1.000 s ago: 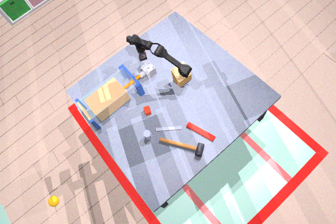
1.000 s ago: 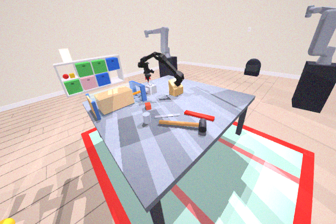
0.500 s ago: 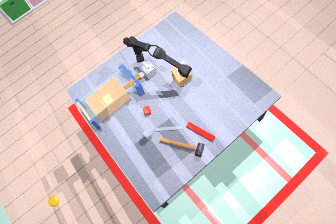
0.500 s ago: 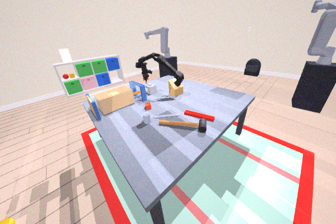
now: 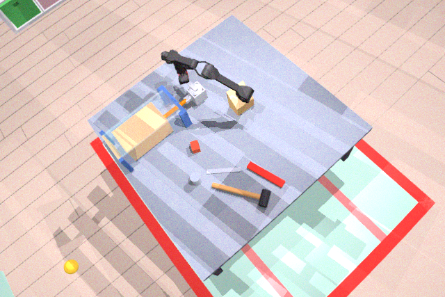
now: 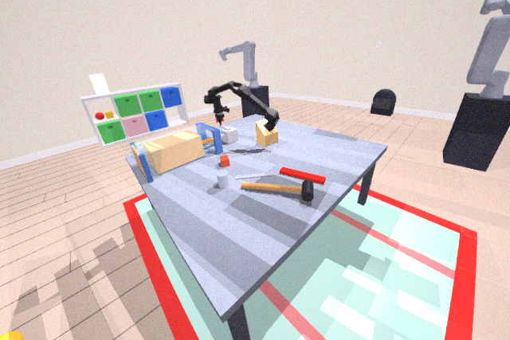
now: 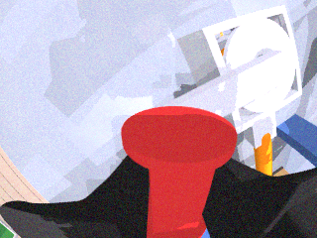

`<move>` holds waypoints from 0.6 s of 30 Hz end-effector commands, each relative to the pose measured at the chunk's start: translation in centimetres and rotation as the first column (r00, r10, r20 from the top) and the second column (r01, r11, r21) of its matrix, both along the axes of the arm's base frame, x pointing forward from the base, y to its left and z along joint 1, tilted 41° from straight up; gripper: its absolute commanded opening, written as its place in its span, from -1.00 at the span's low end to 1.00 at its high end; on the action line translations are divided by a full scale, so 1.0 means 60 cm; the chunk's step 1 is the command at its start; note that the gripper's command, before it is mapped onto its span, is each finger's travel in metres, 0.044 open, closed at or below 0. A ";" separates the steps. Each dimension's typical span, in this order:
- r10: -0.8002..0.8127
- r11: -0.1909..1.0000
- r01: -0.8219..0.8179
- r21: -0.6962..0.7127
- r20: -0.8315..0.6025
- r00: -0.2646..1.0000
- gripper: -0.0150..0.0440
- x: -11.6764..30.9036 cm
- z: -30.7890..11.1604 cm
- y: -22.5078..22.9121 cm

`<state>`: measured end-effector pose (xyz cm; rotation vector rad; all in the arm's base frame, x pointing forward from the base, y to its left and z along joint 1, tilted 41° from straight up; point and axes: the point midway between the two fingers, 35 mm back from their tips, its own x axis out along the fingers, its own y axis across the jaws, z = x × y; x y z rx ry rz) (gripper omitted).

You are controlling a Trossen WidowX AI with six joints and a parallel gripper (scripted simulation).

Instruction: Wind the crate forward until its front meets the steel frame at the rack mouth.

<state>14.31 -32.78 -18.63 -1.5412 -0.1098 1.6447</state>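
My gripper (image 5: pixel 183 78) (image 6: pixel 220 120) (image 7: pixel 164 143) is shut on the red knob of the winch handle (image 7: pixel 178 136), above and beside the white winch (image 5: pixel 197 93) (image 6: pixel 229 134) (image 7: pixel 258 40). In the wrist view a pale crank arm (image 7: pixel 215 90) reaches from behind the knob across the winch top. Its square key is hidden; I cannot tell whether it is in the hole. The wooden crate (image 5: pixel 152 142) (image 6: pixel 177 150) looks flat in the clear-panelled cubby. An orange strap (image 5: pixel 174 108) (image 6: pixel 208 141) (image 7: pixel 264 156) runs to the winch. A gap shows between crate and blue mouth frame (image 5: pixel 185 118) (image 6: pixel 218 143).
A notched wooden block (image 5: pixel 240 106) (image 6: pixel 266 138) stands by the arm's base. Farther along the bench lie a small red block (image 5: pixel 195 147) (image 6: pixel 224 161), a grey cylinder (image 5: pixel 194 179) (image 6: pixel 222 179), a pale flat bar (image 5: pixel 223 170), a red bar (image 5: pixel 265 174) and a mallet (image 5: pixel 237 190) (image 6: pixel 272 187).
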 end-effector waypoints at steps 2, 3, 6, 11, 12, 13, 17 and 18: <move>0.001 1.000 -0.001 -0.001 0.035 0.999 -0.49 0.041 0.005 0.002; 0.001 1.000 -0.001 -0.001 0.035 0.999 -0.49 0.043 0.006 0.002; 0.001 1.000 -0.001 -0.001 0.035 0.999 -0.49 0.051 0.008 0.003; 0.001 1.000 -0.001 -0.001 0.036 0.999 -0.49 0.062 0.011 0.005; 0.001 1.000 -0.001 -0.001 0.036 0.999 -0.49 0.065 0.012 0.005; 0.001 1.000 -0.001 -0.001 0.036 0.999 -0.49 0.067 0.013 0.006; 0.001 1.000 -0.001 -0.001 0.036 0.999 -0.49 0.076 0.016 0.008; 0.001 1.000 -0.001 0.000 0.036 0.999 -0.49 0.079 0.018 0.009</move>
